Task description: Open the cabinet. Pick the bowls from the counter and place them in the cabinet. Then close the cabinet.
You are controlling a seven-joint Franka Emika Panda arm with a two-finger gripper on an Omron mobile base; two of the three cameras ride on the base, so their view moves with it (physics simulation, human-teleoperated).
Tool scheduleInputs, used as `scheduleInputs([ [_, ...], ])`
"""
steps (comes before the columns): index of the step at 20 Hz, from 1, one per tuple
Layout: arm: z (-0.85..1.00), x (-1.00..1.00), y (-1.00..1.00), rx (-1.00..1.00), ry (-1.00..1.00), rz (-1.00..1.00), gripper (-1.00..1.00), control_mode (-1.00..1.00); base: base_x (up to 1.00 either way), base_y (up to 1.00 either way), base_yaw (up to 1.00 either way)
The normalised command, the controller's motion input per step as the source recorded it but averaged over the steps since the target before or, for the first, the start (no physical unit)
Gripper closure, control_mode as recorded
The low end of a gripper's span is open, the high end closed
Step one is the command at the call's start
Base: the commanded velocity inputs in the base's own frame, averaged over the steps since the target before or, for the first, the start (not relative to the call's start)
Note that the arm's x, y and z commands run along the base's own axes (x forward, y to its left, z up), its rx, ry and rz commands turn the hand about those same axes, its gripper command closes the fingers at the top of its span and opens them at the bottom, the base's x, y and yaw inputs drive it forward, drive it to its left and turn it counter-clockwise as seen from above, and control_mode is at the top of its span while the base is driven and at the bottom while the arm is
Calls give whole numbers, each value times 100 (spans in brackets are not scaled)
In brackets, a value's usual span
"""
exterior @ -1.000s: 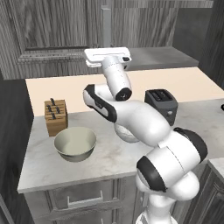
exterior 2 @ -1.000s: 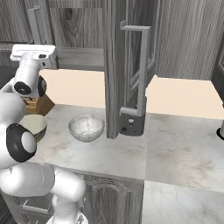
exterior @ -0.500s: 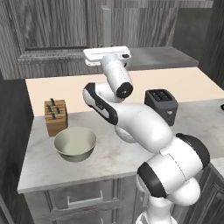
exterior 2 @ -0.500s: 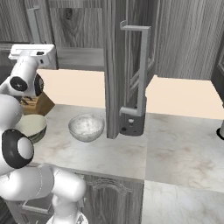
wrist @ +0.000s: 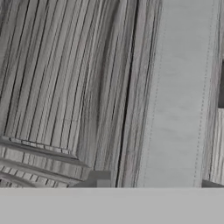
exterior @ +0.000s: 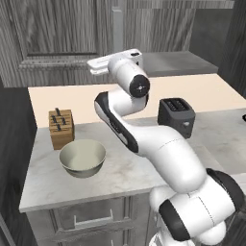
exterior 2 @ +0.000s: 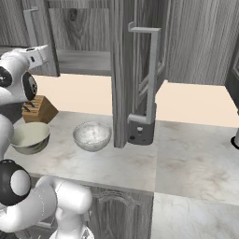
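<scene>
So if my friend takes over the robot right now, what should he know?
Gripper: up at the cabinet; can't tell if it is open or shut, left door's handle between the fingers.
Cabinet: one door swung open, shelf showing.
Beige bowl on the counter by the knife block. Speckled bowl on the counter too.
Done: that door opened.
Left: put both bowls in, close the cabinet.

Cabinet (exterior 2: 126,70) door stood open; marbled bowl (exterior 2: 92,136) and beige bowl (exterior 2: 29,137) sat apart on tabletop (exterior 2: 186,163).
</scene>
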Motion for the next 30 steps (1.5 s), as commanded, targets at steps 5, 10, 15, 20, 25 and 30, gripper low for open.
scheduleInputs([
  [5,17,-68,100,-20,20,0,100,-100,0,0,0],
  [10,8,-95,100,-12,-1,-9,100,-100,0,0,0],
  [15,0,-100,100,-11,-7,-15,100,-100,0,0,0],
  [20,6,-86,100,-7,-3,-16,100,-100,0,0,0],
  [25,3,-63,100,0,0,-14,100,-100,0,0,0],
  [30,0,-73,100,0,1,-12,100,-100,0,0,0],
])
